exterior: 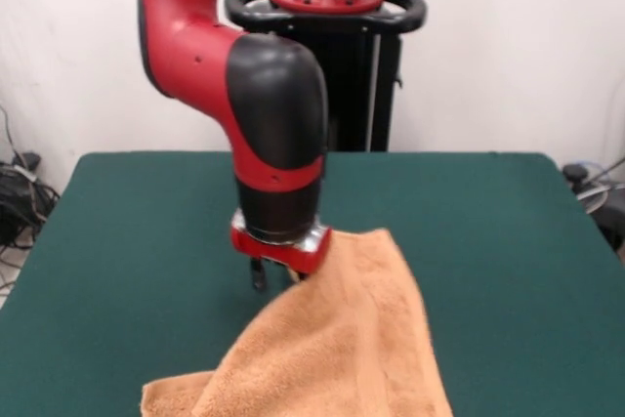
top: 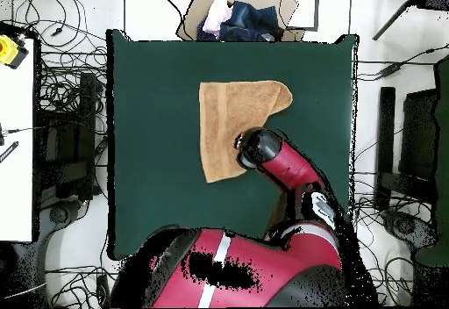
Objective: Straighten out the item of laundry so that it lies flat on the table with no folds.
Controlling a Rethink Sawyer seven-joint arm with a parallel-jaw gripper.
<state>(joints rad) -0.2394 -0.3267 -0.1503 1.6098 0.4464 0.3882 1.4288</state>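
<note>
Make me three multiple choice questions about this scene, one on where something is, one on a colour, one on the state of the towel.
1. Where is the gripper?
A. at the towel's raised edge
B. over bare table, apart from the towel
C. out of view

2. What colour is the table?
A. white
B. dark green
C. blue

3. How does the towel lie?
A. flat, no folds
B. rolled into a ball
C. one part lifted off the table

Answers: 1 A, the front view shows the cloth rising to the gripper. 2 B, the cloth top is dark green in both views. 3 C, the front view shows the towel sloping up from the table.
</note>
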